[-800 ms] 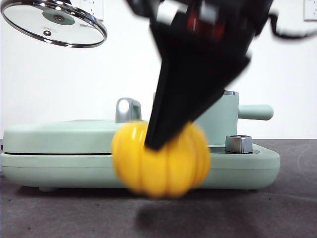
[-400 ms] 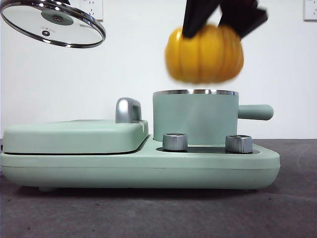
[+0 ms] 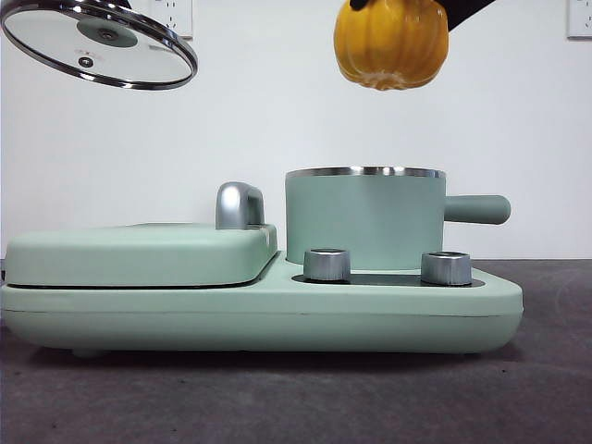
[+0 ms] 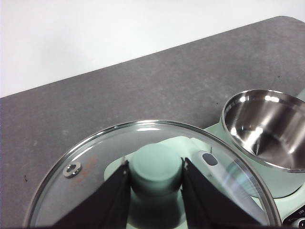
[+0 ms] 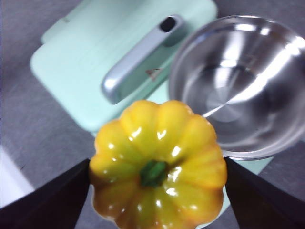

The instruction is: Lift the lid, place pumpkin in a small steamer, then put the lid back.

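The yellow-orange pumpkin (image 3: 391, 42) hangs high above the small steamer (image 3: 365, 220), held in my right gripper (image 5: 157, 183), whose jaws are shut on its two sides. From the right wrist the pumpkin (image 5: 159, 164) sits beside and above the open, empty steel pot (image 5: 238, 86). My left gripper (image 4: 156, 191) is shut on the mint-green knob of the glass lid (image 4: 95, 157). That lid (image 3: 99, 43) is held tilted in the air at the top left of the front view. The steamer (image 4: 267, 126) shows its bare steel inside in the left wrist view.
The steamer stands on the right end of a mint-green appliance base (image 3: 259, 314) with two steel dials (image 3: 326, 264). A flat hinged griddle cover (image 3: 139, 252) with a steel handle (image 3: 240, 205) fills the left part. Dark grey table (image 3: 296, 398) lies in front.
The pumpkin has been lifted from in front of the appliance, up and to the right, to high above the steamer. The lid has stayed held at the top left.
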Robot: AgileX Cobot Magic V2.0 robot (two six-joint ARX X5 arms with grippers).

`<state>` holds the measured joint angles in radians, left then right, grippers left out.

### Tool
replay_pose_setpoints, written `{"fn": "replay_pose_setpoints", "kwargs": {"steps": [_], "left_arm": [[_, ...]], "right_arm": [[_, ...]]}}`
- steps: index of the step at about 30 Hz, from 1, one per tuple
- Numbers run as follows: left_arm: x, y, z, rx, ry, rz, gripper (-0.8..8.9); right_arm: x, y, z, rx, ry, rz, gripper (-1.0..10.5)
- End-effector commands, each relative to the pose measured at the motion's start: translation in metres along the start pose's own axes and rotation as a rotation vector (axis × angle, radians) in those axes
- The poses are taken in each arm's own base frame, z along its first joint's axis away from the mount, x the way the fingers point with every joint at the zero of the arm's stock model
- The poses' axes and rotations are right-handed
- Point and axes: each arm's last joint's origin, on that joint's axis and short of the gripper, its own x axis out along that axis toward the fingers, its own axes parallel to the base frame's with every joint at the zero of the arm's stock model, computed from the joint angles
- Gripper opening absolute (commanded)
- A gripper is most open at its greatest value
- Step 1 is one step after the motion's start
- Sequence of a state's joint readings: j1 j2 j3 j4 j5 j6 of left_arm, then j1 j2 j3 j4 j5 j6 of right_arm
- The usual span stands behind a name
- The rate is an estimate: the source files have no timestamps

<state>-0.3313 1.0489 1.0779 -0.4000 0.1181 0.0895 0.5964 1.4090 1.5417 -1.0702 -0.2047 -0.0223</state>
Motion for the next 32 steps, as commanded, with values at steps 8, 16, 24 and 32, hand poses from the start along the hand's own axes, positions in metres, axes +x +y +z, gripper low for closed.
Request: {"fn": "replay_pose_setpoints", "kwargs": {"steps": [8,16,24,32], "left_arm": [[-0.002,0.000,0.008,0.012,-0.047,0.001,0.16],[-0.002,0.000,0.008,0.012,-0.047,0.001,0.16],[-0.002,0.000,0.008,0.012,-0.047,0.001,0.16],[-0.002,0.000,0.008,0.012,-0.047,0.001,0.16]], "right_arm": [[0.016,-0.024,0.053,0.036,-0.017,-0.079,3.7],[0.047,-0.041,0.076,0.051,0.071,-0.115,3.7],[0.093,-0.054,0.079,0.055,0.172,-0.116,3.7],[0.132,-0.065,0.075,0.060,0.261,-0.132,3.7]]}}
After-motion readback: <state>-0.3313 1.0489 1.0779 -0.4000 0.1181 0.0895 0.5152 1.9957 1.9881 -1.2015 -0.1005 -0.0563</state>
